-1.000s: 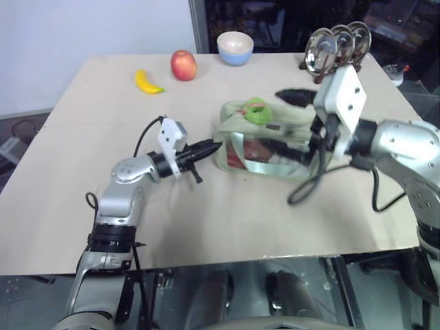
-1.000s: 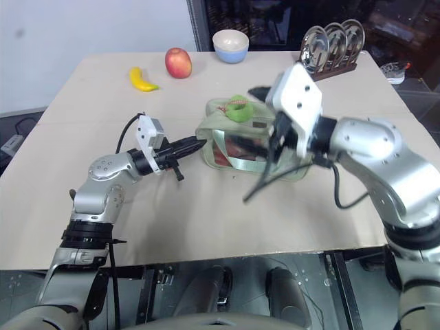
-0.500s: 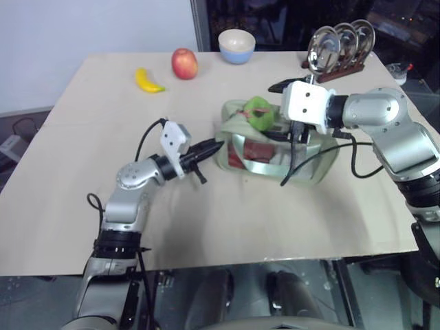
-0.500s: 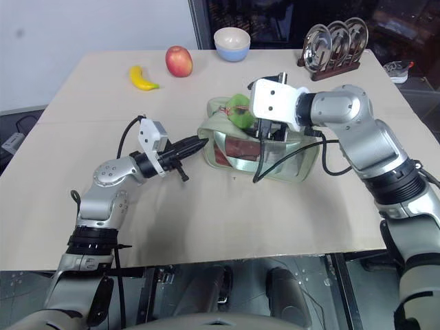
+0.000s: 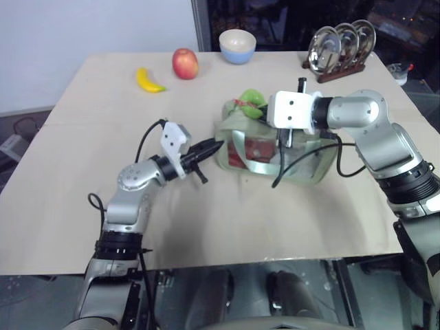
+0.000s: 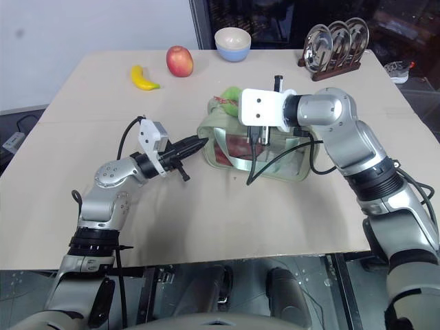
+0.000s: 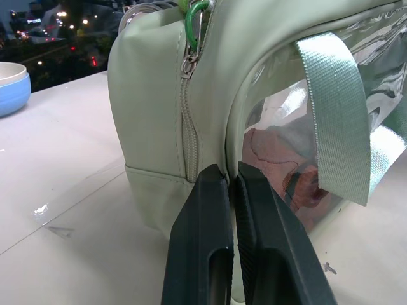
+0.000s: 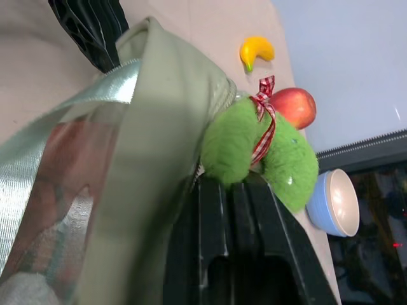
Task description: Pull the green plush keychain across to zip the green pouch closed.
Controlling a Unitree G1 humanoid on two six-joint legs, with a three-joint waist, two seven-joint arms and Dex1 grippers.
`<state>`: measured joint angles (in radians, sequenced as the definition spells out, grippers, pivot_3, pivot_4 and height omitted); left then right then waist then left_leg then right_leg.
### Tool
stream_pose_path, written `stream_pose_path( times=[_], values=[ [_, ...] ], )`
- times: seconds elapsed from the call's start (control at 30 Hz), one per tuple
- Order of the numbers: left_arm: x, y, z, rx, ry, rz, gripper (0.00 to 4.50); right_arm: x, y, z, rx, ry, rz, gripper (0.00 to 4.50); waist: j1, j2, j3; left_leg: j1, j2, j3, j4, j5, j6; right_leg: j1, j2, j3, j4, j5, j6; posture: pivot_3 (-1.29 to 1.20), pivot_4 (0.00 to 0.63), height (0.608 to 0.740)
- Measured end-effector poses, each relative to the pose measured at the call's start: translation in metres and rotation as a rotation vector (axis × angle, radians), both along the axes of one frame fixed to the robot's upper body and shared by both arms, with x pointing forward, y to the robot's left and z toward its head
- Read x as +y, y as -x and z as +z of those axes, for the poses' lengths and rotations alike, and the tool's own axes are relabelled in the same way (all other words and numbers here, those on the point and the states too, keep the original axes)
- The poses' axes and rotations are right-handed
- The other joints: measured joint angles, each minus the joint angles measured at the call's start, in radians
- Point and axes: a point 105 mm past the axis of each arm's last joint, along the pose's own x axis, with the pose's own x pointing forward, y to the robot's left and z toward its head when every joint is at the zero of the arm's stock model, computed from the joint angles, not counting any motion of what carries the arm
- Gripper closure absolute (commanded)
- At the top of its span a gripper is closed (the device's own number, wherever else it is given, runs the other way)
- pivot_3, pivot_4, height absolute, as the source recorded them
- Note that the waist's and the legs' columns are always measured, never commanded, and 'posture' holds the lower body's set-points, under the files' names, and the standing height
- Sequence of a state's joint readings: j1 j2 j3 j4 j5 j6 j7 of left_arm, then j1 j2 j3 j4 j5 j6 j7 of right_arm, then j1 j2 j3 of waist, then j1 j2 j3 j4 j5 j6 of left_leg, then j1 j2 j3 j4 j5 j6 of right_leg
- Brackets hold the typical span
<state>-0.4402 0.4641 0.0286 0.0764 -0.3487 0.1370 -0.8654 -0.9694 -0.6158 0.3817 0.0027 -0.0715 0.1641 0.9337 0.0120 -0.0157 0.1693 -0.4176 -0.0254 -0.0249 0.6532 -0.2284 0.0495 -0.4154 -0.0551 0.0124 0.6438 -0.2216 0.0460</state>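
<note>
Now right fingers (image 8: 232,190) pinch green plush keychain (image 8: 254,152); left fingers (image 7: 229,190) (together) clamp green pouch (image 5: 237,141).

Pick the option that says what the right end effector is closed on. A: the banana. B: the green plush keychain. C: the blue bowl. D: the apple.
B: in the right wrist view the right end effector has its fingers shut together on the base of the green plush keychain, at the top edge of the green pouch; the banana, apple and blue bowl lie apart behind it.
</note>
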Motion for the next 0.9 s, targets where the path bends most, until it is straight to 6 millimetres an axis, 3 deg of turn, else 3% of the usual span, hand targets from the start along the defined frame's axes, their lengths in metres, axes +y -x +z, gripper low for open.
stream_pose_path(
  times=[0.13, 0.3, 0.5, 0.63, 0.9],
  values=[
    [0.001, -0.002, -0.001, 0.0, 0.004, 0.046, 4.5, 0.003, 0.0, 0.009, -0.021, -0.027, 0.011, 4.47, -0.001, 0.0, 0.0, 0.0, 0.0, 0.0, 0.0, 0.0, 0.0, 0.0, 0.0, 0.0, 0.0, 0.0, 0.0, 0.0, 0.15, 0.74],
    [0.003, -0.007, -0.003, -0.005, 0.009, 0.123, 4.5, 0.0, -0.012, 0.036, -0.12, -0.035, -0.015, 4.47, 0.0, 0.0, 0.0, 0.001, 0.0, 0.0, 0.0, 0.0, 0.0, 0.0, 0.0, 0.0, 0.001, 0.0, 0.0, 0.0, 0.15, 0.74],
    [-0.001, -0.008, -0.001, -0.051, -0.01, 0.17, 4.5, -0.012, -0.031, 0.044, -0.166, -0.019, -0.083, 4.47, -0.002, 0.0, 0.0, 0.001, -0.001, 0.001, -0.001, 0.002, -0.004, -0.001, 0.0, 0.001, 0.001, 0.0, 0.0, 0.0, 0.15, 0.74],
    [-0.004, -0.005, -0.002, -0.082, -0.034, 0.159, 4.5, -0.013, -0.034, 0.056, -0.215, -0.029, -0.094, 4.47, -0.001, 0.0, 0.0, 0.001, 0.0, 0.001, -0.002, 0.002, -0.004, -0.001, 0.0, 0.001, 0.001, 0.0, 0.0, 0.0, 0.15, 0.74],
    [-0.009, -0.001, -0.004, -0.108, -0.045, 0.143, 4.5, -0.011, -0.034, 0.059, -0.22, -0.07, -0.088, 4.47, 0.002, 0.0, 0.0, 0.001, -0.001, 0.0, -0.002, 0.002, -0.003, -0.001, -0.002, 0.002, 0.001, 0.0, 0.0, 0.0, 0.15, 0.74]
  ],
)
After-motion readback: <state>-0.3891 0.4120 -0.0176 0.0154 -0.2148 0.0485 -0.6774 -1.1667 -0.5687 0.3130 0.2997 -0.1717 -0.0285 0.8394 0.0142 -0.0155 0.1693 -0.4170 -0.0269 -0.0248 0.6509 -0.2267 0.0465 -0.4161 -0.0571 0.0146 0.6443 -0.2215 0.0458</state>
